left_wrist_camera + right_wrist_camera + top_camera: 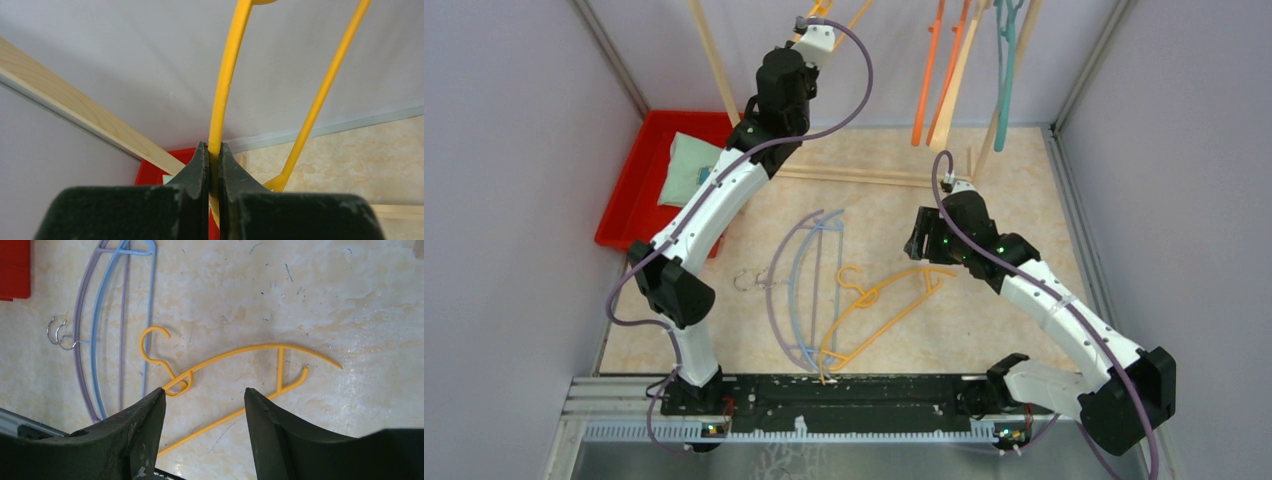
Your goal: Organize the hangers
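Reaching up past the red bin (624, 205) at far left, I clamp a yellow hanger (227, 75) tight in my left gripper (214, 150), high beside the wooden rack (712, 60). On the table (1024, 190) a lavender hanger (76, 325) and a blue hanger (150, 315) lie nested, a second yellow hanger (240, 352) just to their right. My right gripper (205, 395) hovers above it, jaws apart, holding nothing. Beyond, an orange hanger (923, 90), a peach hanger (952, 85) and a teal hanger (1004, 70) hang from the rack.
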Controlling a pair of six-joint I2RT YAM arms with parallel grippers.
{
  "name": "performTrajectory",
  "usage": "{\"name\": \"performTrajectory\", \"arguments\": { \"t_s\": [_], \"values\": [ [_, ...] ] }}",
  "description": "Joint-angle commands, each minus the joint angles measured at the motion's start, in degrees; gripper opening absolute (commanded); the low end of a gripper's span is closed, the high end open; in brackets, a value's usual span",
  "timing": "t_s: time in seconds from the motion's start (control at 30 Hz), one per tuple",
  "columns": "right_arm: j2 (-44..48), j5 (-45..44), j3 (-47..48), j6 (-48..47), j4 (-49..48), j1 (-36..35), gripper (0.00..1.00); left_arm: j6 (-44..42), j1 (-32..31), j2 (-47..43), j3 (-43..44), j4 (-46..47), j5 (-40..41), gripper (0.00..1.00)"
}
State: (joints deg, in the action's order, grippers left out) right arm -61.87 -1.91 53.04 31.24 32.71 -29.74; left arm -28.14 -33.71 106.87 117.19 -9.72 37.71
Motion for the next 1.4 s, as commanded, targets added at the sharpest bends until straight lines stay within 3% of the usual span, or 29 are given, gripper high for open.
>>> {"name": "performTrajectory", "arguments": {
  "t_s": [0.0, 0.37, 0.7, 0.83, 0.93, 1.07, 1.23, 1.37],
  "values": [
    [2.42, 0.42, 2.48, -1.03, -0.38, 0.79, 0.59, 3.64, -0.08, 2.13, 4.27, -7.41, -5.67, 0.0],
    [1.96, 1.88, 1.3, -0.52, -2.0, 1.08, 0.6, 10.62, -2.65, -2.86, -1.45, -12.93, -26.19, 0.0],
    [3.01, 2.01, 1.15, -0.72, -1.05, 1.08, 0.6, 13.04, -6.16, 0.31, 0.23, -14.63, -28.82, 0.01],
    [3.33, 1.71, 1.43, -1.31, -0.01, 1.08, 0.61, 15.29, -6.89, 0.15, -0.51, -13.32, -30.54, 0.21],
    [3.59, 1.43, 1.8, -1.76, 0.56, 1.14, 0.63, 16.25, -6.9, -1.79, -2.12, -10.76, -31.08, 0.51],
    [3.56, 1.42, 1.81, -1.97, 0.68, 1.17, 0.64, 15.83, -6.84, -3.7, -2.7, -9.81, -31.39, 0.79],
    [3.33, 1.98, 1.8, -1.36, 0.28, 1.17, 0.64, 15.59, -6.8, -7.1, -5.6, -8.13, -31.09, 0.98],
    [3.42, 2.29, 1.67, -1.03, 0.08, 1.17, 0.64, 16.17, -6.42, -11.33, -8.31, -6.55, -32.21, 1.0]
  ]
}}
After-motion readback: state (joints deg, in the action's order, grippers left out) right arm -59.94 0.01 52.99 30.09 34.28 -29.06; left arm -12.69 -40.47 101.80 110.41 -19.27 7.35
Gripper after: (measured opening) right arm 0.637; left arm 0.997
